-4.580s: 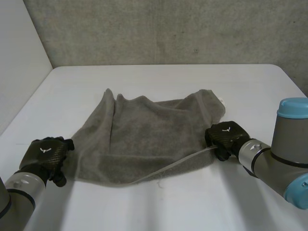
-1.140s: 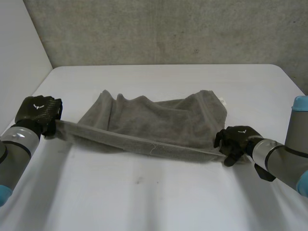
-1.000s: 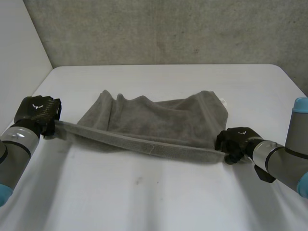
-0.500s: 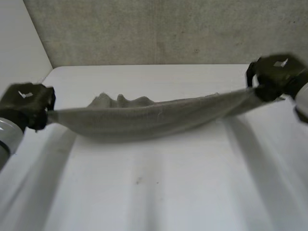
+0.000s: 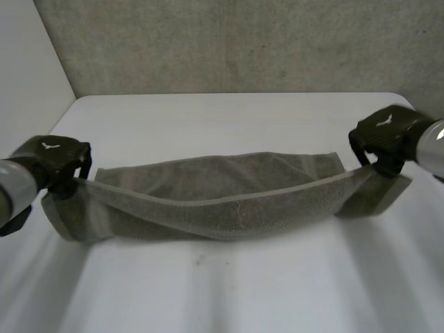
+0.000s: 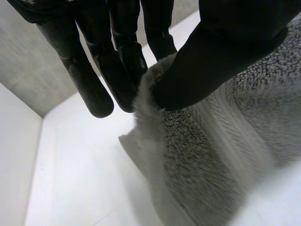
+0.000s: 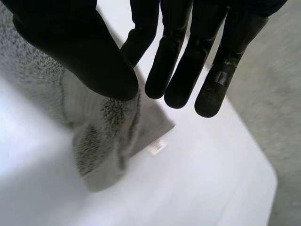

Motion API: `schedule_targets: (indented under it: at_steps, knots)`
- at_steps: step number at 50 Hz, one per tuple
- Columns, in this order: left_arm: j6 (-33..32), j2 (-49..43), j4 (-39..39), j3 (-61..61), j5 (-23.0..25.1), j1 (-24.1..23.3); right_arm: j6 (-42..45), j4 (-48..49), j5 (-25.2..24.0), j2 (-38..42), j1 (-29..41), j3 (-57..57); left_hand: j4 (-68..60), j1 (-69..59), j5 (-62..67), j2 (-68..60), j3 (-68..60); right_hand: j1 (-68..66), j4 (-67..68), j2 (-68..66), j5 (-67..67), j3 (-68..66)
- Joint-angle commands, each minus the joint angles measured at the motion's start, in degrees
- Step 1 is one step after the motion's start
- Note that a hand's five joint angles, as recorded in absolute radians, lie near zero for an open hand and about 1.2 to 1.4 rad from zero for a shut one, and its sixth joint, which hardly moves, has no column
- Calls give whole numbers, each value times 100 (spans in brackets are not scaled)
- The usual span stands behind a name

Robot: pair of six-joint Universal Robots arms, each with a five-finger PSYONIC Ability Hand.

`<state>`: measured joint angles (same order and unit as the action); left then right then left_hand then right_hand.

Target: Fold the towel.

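The grey towel (image 5: 222, 198) hangs in a sagging band between my two hands, its lower part lying on the white table (image 5: 229, 291). My left hand (image 5: 54, 161) holds the towel's left end just above the table. In the left wrist view the thumb (image 6: 221, 56) pinches the towel's (image 6: 211, 146) corner against the fingers (image 6: 117, 66). My right hand (image 5: 383, 137) holds the right end a little higher. Its wrist view shows the thumb (image 7: 80, 52) pressing the towel (image 7: 96, 127) against a finger (image 7: 141, 35), with a white label (image 7: 156, 147) on the cloth below.
A grey wall (image 5: 243, 41) rises behind the table's far edge and a white wall (image 5: 28, 76) stands along its left side. Bare tabletop lies in front of the towel and behind it.
Both hands lifted the towel's near edge off the table, swung it up and apart, then came down a little. The towel now hangs stretched between them instead of lying spread.
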<state>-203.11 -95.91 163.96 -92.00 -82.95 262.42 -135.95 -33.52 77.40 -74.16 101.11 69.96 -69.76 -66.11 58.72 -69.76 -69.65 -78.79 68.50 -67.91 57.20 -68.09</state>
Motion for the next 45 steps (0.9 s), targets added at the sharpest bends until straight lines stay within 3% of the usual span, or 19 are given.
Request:
schedule_targets:
  at_steps: [1, 6, 8, 9, 11, 12, 14, 19, 27, 34, 36, 38, 39, 41, 45]
  knots:
    - [-10, -1692, 302, 1733, -11, -182, 113, 329, 346, 1246, 243, -897, -1024, -1389, 1128, -1024, -1035, -121, 1150, -1209, 1280, -1191]
    - [87, -2317, 600, 3393, -37, -314, -221, 1480, 372, 1554, 427, -1864, -1024, -1389, 1128, -1024, -1035, -121, 1150, -1209, 1280, -1191]
    - [131, -2433, 839, 3979, -72, -384, -676, 2826, 451, 1519, 454, -2310, -1024, -1389, 1128, -1024, -1035, -121, 1150, -1209, 1280, -1191]
    - [244, -2485, 1170, 4484, -124, -471, -678, 2833, 451, 1519, 454, -2312, -1024, -1389, 1128, -1024, -1035, -121, 1150, -1209, 1280, -1191]
    - [428, -2485, 1530, 4811, -177, -533, -1011, 4355, 530, 1230, 463, -2321, -1024, -1389, 1128, -1024, -1035, -121, 1150, -1209, 1280, -1191]
    - [691, -2477, 2003, 5058, -247, -534, -1012, 4363, 530, 1228, 463, -2321, -1024, -1389, 1128, -1024, -1035, -121, 1150, -1209, 1280, -1191]
    - [963, -2398, 2426, 5130, -309, -534, -1100, 5387, 565, 879, 463, -2076, -1024, -1389, 1128, -1024, -1035, -121, 1150, -1209, 1280, -1191]
    - [1501, -2178, 3010, 5000, -406, -525, -1118, 5340, 574, 701, 454, -1724, -1024, -1389, 1128, -1024, -1035, -121, 1150, -1209, 1280, -1191]
    - [1511, -2134, 2650, 3724, -353, -472, -1109, 4163, 399, 824, 454, -1100, -1024, -1389, 1128, -1024, -1035, -121, 1150, -1209, 1280, -1191]
    - [1493, -2011, 2597, 2215, -336, -437, -1171, 3783, 302, 1070, 419, -396, -1024, -1389, 1128, -1024, -1035, -121, 1150, -1209, 1280, -1191]
    - [1493, -1924, 2597, 1978, -336, -437, -1197, 3756, 302, 1097, 436, -202, -1024, -1389, 1128, -1024, -1035, 445, 584, -643, 714, -625]
    - [1493, -1817, 2588, 1755, -336, -446, -1319, 3704, 302, 1140, 462, 113, -1024, -1389, 1128, -1024, -1035, 3794, -2766, 2707, -2635, 2725]
    - [1493, -1687, 2588, 1521, -336, -455, -1320, 3704, 302, 1141, 463, 114, -1024, -1389, 1128, -1024, -1035, 3809, -2780, 2721, -2650, 2739]
    - [1493, -1520, 2579, 1283, -336, -481, -1678, 3651, 258, 1167, 454, 289, -1024, -1389, 1128, -1024, -1035, 6086, -5057, 4998, -4927, 5016]
    - [1467, -844, 2562, 475, -318, -578, -2050, 3633, 170, 1167, 454, 351, -1024, -1389, 1128, -1024, -1035, 6879, -5850, 5791, -5720, 5809]
